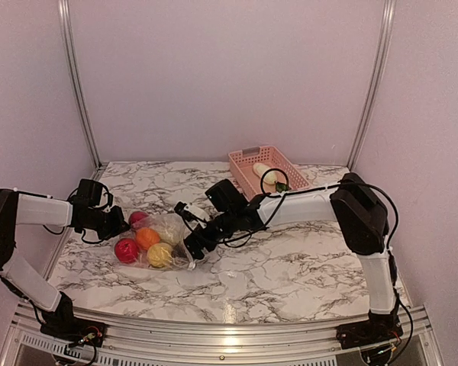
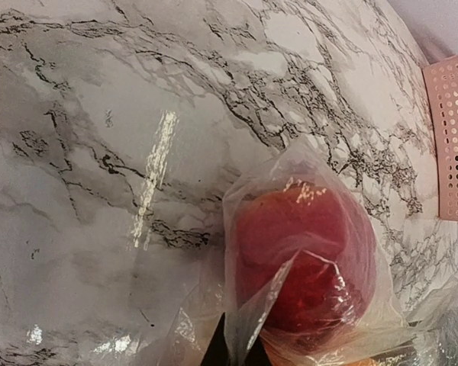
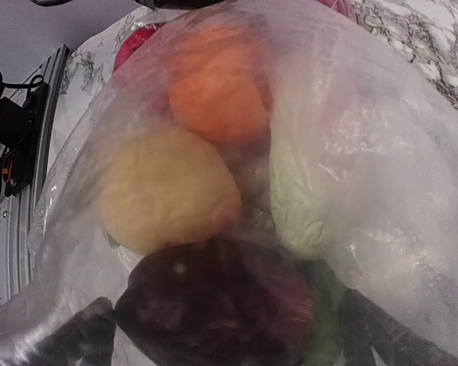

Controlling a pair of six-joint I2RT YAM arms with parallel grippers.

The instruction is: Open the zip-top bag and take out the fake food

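The clear zip-top bag (image 1: 168, 229) lies left of the table's middle, holding fake food: a red fruit (image 1: 126, 250), an orange one (image 1: 146, 238), a yellow one (image 1: 160, 255) and a second red one (image 1: 138, 219). My left gripper (image 1: 120, 223) is at the bag's left edge, shut on a fold of the bag (image 2: 252, 320) beside the red fruit (image 2: 305, 259). My right gripper (image 1: 192, 248) is at the bag's right end. Its fingers (image 3: 88, 335) stand wide on either side of a dark red piece (image 3: 221, 305), behind hazy plastic, below the yellow (image 3: 164, 191), orange (image 3: 217, 84) and pale leafy (image 3: 298, 198) pieces.
A pink slatted basket (image 1: 248, 162) stands at the back right of the marble table with a pale and green vegetable (image 1: 266, 174) in it. Its edge shows in the left wrist view (image 2: 452, 137). Walls and metal posts enclose the table.
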